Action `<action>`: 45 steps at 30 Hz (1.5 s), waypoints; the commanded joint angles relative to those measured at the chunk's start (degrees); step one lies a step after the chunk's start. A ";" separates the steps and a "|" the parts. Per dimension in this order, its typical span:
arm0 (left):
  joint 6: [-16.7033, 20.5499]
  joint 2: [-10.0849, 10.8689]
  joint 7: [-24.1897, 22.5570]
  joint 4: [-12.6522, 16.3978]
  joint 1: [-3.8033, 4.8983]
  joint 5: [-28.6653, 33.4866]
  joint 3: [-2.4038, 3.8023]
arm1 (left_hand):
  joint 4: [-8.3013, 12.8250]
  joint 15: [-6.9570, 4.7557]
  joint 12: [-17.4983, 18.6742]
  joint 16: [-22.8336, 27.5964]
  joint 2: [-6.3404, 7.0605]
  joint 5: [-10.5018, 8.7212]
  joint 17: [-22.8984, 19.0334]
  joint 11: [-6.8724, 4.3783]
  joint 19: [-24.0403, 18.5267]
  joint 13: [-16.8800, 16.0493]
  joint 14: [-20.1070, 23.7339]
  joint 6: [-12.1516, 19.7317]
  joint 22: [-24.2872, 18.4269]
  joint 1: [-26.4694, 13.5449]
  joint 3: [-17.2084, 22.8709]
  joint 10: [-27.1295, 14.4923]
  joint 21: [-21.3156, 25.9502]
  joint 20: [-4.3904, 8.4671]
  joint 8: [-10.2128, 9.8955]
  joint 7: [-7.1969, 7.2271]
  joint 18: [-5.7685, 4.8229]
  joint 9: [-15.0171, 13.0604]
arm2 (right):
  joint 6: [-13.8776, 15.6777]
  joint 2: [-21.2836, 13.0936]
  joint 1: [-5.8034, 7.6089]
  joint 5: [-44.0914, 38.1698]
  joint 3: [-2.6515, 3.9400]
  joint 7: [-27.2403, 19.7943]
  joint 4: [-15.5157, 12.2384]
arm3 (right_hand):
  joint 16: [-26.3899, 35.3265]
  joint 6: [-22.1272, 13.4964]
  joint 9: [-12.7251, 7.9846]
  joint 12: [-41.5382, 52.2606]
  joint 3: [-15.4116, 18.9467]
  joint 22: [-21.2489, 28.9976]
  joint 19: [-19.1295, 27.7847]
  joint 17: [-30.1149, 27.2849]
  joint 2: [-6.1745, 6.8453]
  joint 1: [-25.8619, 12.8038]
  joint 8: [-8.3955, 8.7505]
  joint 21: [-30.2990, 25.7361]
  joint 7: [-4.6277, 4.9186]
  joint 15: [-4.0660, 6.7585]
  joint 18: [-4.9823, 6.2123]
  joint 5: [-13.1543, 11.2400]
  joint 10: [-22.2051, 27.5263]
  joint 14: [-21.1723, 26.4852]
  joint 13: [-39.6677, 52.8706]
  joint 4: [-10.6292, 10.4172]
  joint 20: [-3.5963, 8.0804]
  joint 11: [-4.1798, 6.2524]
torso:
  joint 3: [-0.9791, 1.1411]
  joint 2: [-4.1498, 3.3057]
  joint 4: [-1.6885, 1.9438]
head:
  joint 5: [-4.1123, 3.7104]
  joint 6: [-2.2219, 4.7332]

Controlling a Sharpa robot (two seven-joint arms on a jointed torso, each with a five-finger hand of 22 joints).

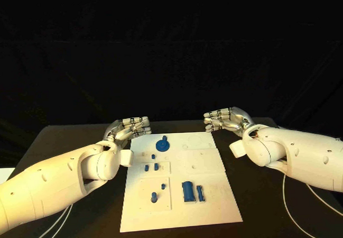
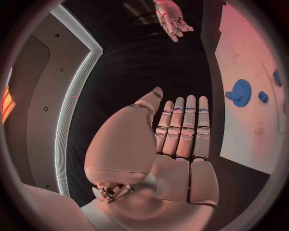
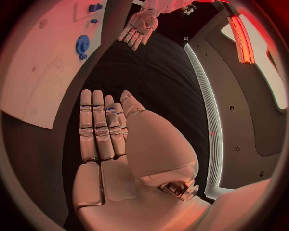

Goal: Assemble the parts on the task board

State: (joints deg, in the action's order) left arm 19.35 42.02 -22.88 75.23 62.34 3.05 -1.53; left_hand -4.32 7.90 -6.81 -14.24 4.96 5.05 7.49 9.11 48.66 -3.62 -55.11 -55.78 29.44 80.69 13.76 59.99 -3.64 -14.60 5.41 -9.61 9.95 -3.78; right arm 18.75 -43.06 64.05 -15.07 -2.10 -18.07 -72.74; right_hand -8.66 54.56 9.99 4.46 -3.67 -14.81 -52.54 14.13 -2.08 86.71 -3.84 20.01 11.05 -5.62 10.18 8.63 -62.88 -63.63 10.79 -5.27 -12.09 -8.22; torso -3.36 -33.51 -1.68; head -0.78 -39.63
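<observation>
Both my left hand [image 1: 128,128] and right hand [image 1: 226,120] hover flat, fingers straight and holding nothing, flanking the task board's [image 1: 208,165] far end, where blue parts [image 1: 162,146] lie within reach.

No readable text, label, brand, number or sign is to be found on the task board [image 1: 208,165], on the blue parts, or on either hand.
</observation>
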 commanded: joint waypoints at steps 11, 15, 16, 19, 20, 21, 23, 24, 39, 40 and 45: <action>3.22 -0.96 -1.67 -0.04 -0.22 -0.05 0.16 | 4.32 -3.07 6.81 8.26 -4.96 -5.05 -7.49 -3.59 -20.86 3.62 22.19 22.76 -14.78 -33.14 -6.22 -24.80 3.64 5.91 -5.41 3.68 -3.42 3.78 | -0.03 1.34 -0.44 3.62 0.26 -3.22 1.28 | 8.66 -22.12 -5.52 -4.46 3.67 7.50 19.62 -8.16 2.08 -37.73 3.84 -9.66 -4.63 5.62 -3.76 -3.53 25.36 24.09 -10.79 5.27 5.49 3.61 | 0.79 1.12 0.55 | 0.28 1.75; 7.44 -0.25 -2.69 2.84 -0.60 -0.63 0.43 | 4.32 -3.86 6.81 9.25 -4.96 -5.05 -7.49 -4.48 -25.39 3.62 27.54 28.12 -17.17 -40.87 -7.49 -30.51 3.64 7.33 -5.41 4.66 -4.07 3.78 | 4.19 0.85 -1.01 5.52 0.57 -4.63 -1.79 | 8.66 -27.37 -9.99 -4.46 3.67 8.68 24.96 -9.13 2.08 -45.62 3.84 -11.34 -5.66 5.62 -4.64 -4.36 31.43 30.49 -10.79 5.27 6.56 8.22 | 2.24 1.80 1.19 | 0.56 3.72; 8.67 -0.05 -2.99 3.69 -0.72 -0.80 0.51 | 4.32 -7.90 6.81 9.47 -4.96 -5.05 -7.49 -4.66 -26.29 3.62 28.62 29.20 -17.64 -42.42 -7.70 -31.66 3.64 7.63 -5.41 4.84 -4.46 3.78 | 5.42 0.70 -1.18 6.07 0.65 -5.04 -2.69 | 8.66 -28.42 -9.99 -4.46 3.67 8.92 26.02 -9.32 2.08 -47.21 3.84 -11.66 -5.88 5.62 -4.63 -4.53 32.66 31.78 -10.79 5.27 6.77 8.22 | 2.52 1.93 1.31 | 0.62 4.10; 13.06 0.70 -4.06 6.70 -1.12 -1.42 0.79 | 4.32 -7.90 6.81 9.94 -4.96 -5.05 -7.49 -9.11 -28.66 3.62 31.44 32.04 -18.89 -46.49 -8.37 -34.67 3.64 8.36 -5.41 5.36 -4.66 3.78 | 9.82 0.19 -1.78 8.06 0.97 -6.51 -5.89 | 8.66 -31.19 -9.99 -4.46 3.67 9.54 28.82 -9.83 2.08 -51.38 3.84 -12.57 -6.43 5.62 -5.24 -8.63 35.83 35.15 -10.79 5.27 7.33 8.22 | 3.12 2.22 1.58 | 0.73 4.92; 14.61 0.96 -4.44 7.76 -1.26 -1.63 0.88 | 4.32 -7.90 6.81 10.09 -4.96 -5.05 -7.49 -9.11 -29.43 3.62 32.36 32.96 -19.30 -47.83 -8.52 -35.66 3.64 8.61 -5.41 5.53 -4.99 3.78 | 11.49 -0.01 -2.01 8.81 1.09 -7.07 -7.10 | 8.66 -32.11 -9.99 -4.46 3.67 9.75 29.76 -9.99 2.08 -52.76 3.84 -12.82 -6.62 5.62 -5.25 -8.63 36.89 36.26 -10.79 5.27 7.51 8.22 | 3.24 2.27 1.63 | 0.76 5.09; 16.77 1.32 -4.97 9.24 -1.45 -1.93 1.02 | 4.32 -7.90 6.81 14.24 -4.96 -5.05 -7.49 -9.11 -30.50 3.62 33.64 34.25 -19.87 -49.67 -8.84 -37.02 3.64 8.95 -5.41 9.61 -5.27 3.78 | 14.07 -0.31 -2.36 9.98 1.28 -7.94 -8.99 | 8.66 -33.05 -9.99 -4.46 3.67 9.96 30.70 -14.13 2.08 -54.16 3.84 -13.14 -6.80 5.62 -5.25 -8.63 37.97 37.40 -10.79 5.27 7.71 8.22 | 3.32 2.31 1.66 | 0.77 5.19; 19.27 1.74 -5.58 10.96 -1.68 -2.28 1.18 | 4.32 -7.90 6.81 14.24 -4.96 -5.05 -7.49 -9.11 -31.94 3.62 35.33 35.91 -20.63 -52.11 -9.15 -38.83 3.64 9.40 -5.41 9.61 -5.26 3.78 | 17.06 -0.66 -2.76 11.32 1.50 -8.94 -11.16 | 8.66 -35.04 -9.99 -4.46 3.67 10.41 32.73 -14.13 2.08 -57.18 3.84 -13.76 -11.05 5.62 -5.69 -8.63 40.28 39.83 -10.79 5.27 12.09 8.22 | 3.36 2.33 1.68 | 0.78 5.25; 20.32 1.92 -5.83 11.68 -1.78 -2.43 1.24 | 4.32 -7.90 6.81 14.24 -4.96 -5.05 -7.49 -9.11 -32.60 3.62 36.11 36.71 -20.97 -53.23 -9.36 -39.66 3.64 9.59 -5.41 9.61 -5.28 3.78 | 18.36 -0.81 -2.94 11.91 1.59 -9.37 -12.11 | 8.66 -35.84 -9.99 -4.46 3.67 10.59 33.53 -14.13 2.08 -58.40 3.84 -14.04 -11.05 5.62 -5.88 -8.63 41.23 40.82 -10.79 5.27 12.09 8.22 | 3.36 2.33 1.68 | 0.78 5.25; 24.76 2.67 -6.92 14.72 -2.18 -3.05 1.53 | 4.32 -7.90 6.81 14.24 -4.96 -5.05 -7.49 -9.11 -39.75 3.62 44.72 45.36 -24.82 -65.67 -13.76 -48.88 3.64 14.60 -5.41 9.61 -9.95 3.78 | 25.37 -1.63 -3.89 15.07 2.10 -11.72 -17.22 | 8.66 -44.30 -9.99 -4.46 3.67 14.81 42.14 -14.13 2.08 -71.15 3.84 -20.01 -11.05 5.62 -10.18 -8.63 50.99 51.13 -10.79 5.27 12.09 8.22 | 3.36 2.33 1.68 | 0.78 5.25; 24.76 2.67 -6.92 14.72 -2.18 -3.05 1.53 | 4.32 -7.90 6.81 14.24 -4.96 -5.05 -7.49 -9.11 -40.13 3.62 45.11 45.80 -24.99 -66.26 -13.76 -49.33 3.64 14.60 -5.41 9.61 -9.95 3.78 | 25.37 -1.63 -3.89 15.07 2.10 -11.72 -17.22 | 8.66 -44.70 -9.99 -4.46 3.67 14.81 42.51 -14.13 2.08 -71.75 3.84 -20.01 -11.05 5.62 -10.18 -8.63 51.47 51.59 -10.79 5.27 12.09 8.22 | 3.36 2.33 1.68 | 0.78 5.25; 24.76 2.67 -6.92 14.72 -2.18 -3.05 1.53 | 4.32 -7.90 6.81 14.24 -4.96 -5.05 -7.49 -9.11 -41.84 3.62 47.11 47.75 -29.44 -69.10 -13.76 -51.41 3.64 14.60 -5.41 9.61 -9.95 3.78 | 25.37 -1.63 -3.89 15.07 2.10 -11.72 -17.22 | 8.66 -46.63 -9.99 -4.46 3.67 14.81 44.50 -14.13 2.08 -74.68 3.84 -20.01 -11.05 5.62 -10.18 -8.63 53.72 54.00 -10.79 5.27 12.09 8.22 | 3.36 2.33 1.68 | 0.78 5.25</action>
State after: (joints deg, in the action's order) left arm 43.26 44.74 -28.46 89.80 60.17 0.77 -0.07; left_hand 0.01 0.04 -0.40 -0.38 0.00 0.38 0.08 0.07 9.39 -0.06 -10.94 -10.98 3.80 15.85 0.63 11.69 -0.35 -0.41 0.39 -0.07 0.86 -0.08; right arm 43.22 -44.71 60.19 -0.34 -0.03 -28.44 -89.83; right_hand -0.22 10.82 0.11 0.38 -0.32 -0.28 -10.98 0.16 -0.01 16.42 -0.19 1.11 0.15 -0.05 0.78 0.29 -12.53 -13.19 0.07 0.08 -0.13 -0.02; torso 0.01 -31.18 0.00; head -0.01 -34.38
